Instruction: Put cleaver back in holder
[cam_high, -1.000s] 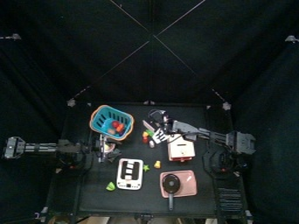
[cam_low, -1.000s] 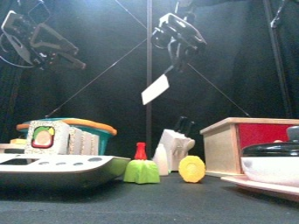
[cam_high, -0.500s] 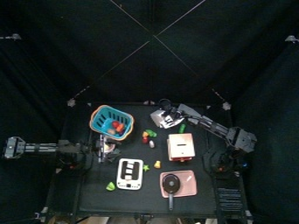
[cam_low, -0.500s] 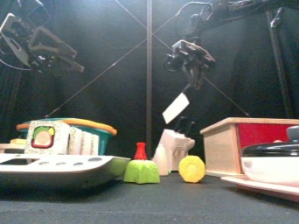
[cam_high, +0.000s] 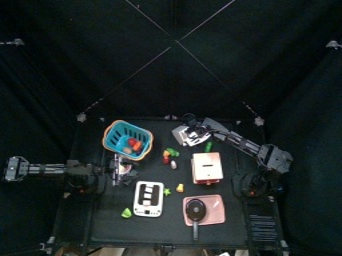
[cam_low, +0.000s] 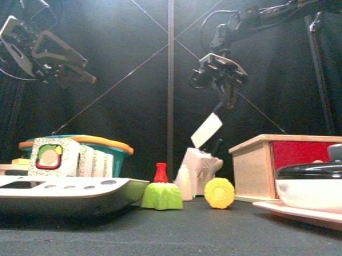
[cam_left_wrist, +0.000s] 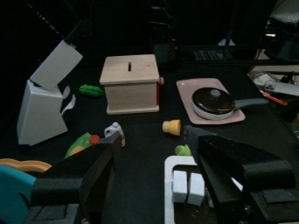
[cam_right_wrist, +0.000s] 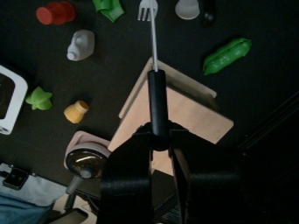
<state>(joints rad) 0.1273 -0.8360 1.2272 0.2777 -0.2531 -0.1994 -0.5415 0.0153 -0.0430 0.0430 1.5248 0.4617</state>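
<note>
The cleaver (cam_low: 206, 130) has a white blade and a black handle (cam_right_wrist: 155, 92), and my right gripper (cam_right_wrist: 155, 131) is shut on that handle. It hangs tilted, blade down, with its lower tip right at the top of the holder (cam_low: 198, 172), a small whitish block. In the left wrist view the blade (cam_left_wrist: 59, 63) slants down onto the holder (cam_left_wrist: 41, 109). From above, the right gripper (cam_high: 189, 129) hovers over the holder at the table's back middle. My left gripper (cam_left_wrist: 163, 175) is open and holds nothing, raised at the left (cam_low: 51, 58).
A teal basket (cam_high: 127, 137) stands left of the holder and a white-and-tan box (cam_high: 205, 167) just in front of it. A pan on a pink tray (cam_high: 201, 211) and a white board (cam_high: 147, 198) lie near the front. Small toy foods (cam_low: 163, 190) sit around the holder.
My right gripper has carried the cleaver down and towards the right, from high above the table to the holder's top. The left arm has stayed still.
</note>
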